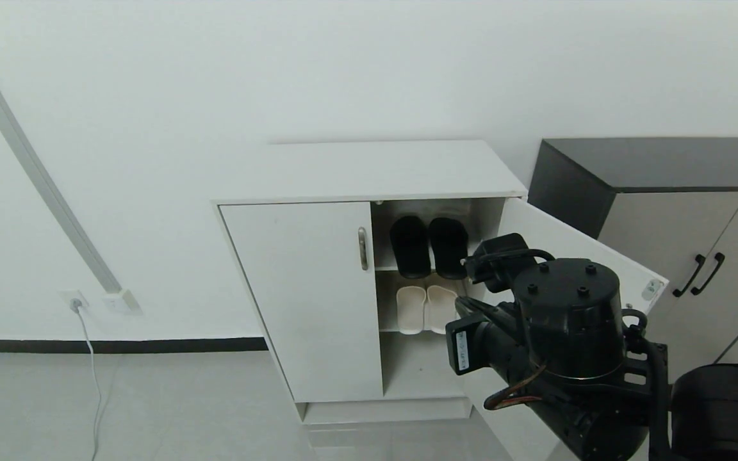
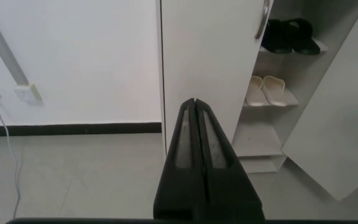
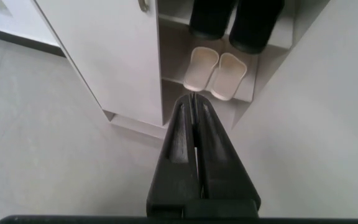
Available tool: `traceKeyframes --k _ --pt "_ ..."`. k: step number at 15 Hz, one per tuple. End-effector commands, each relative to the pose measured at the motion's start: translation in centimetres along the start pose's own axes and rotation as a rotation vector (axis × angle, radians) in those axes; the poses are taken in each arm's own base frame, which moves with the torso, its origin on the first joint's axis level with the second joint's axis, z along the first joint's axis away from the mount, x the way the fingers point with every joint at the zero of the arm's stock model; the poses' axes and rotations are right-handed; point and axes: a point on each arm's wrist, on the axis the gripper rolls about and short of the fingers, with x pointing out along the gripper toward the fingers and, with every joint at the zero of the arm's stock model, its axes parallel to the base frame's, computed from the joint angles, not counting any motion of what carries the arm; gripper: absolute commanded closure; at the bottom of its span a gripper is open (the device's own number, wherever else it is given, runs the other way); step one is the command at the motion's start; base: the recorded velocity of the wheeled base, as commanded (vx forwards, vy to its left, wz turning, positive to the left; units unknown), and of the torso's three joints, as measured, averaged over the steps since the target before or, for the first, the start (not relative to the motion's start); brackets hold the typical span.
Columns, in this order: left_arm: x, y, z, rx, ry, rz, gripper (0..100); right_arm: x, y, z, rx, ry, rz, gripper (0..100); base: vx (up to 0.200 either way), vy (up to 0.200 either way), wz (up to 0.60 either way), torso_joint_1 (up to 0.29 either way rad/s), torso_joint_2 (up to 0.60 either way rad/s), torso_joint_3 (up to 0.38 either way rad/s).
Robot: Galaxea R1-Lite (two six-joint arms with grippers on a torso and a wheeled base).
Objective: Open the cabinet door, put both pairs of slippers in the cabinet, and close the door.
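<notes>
Pegged the open cabinet door (image 2: 347, 124) as light, stiff, easy-swinging, best shoved near its free edge, with left claw (image 2: 194, 102) and right claw (image 3: 193, 97) both pressed together, holding nothing.

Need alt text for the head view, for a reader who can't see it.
A white cabinet stands with its right door swung open and its left door shut; inside, black slippers sit on the upper shelf and white slippers on the shelf below. The right arm is in front of the open door; a dark cabinet stands to its right.
</notes>
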Motion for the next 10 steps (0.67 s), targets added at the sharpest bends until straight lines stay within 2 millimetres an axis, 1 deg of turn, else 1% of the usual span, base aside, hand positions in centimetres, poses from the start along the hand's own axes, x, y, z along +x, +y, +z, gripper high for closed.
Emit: traceKeyframes --k 1,7,10 --pt "0.01 0.00 0.00 -0.001 0.001 0.000 100 0.03 0.03 -0.03 -0.001 0.001 0.000 100 0.000 0.000 0.00 0.203 -0.51 -0.300" --pt "0.01 0.00 0.00 -0.001 0.001 0.000 100 -0.04 -0.02 0.01 0.000 0.000 0.001 100 0.000 0.000 0.00 0.228 -0.54 -0.322" --pt "0.01 0.00 0.00 -0.001 0.001 0.000 100 -0.02 -0.01 -0.08 -0.002 0.002 0.000 100 0.000 0.000 0.00 0.268 -0.59 -0.336"
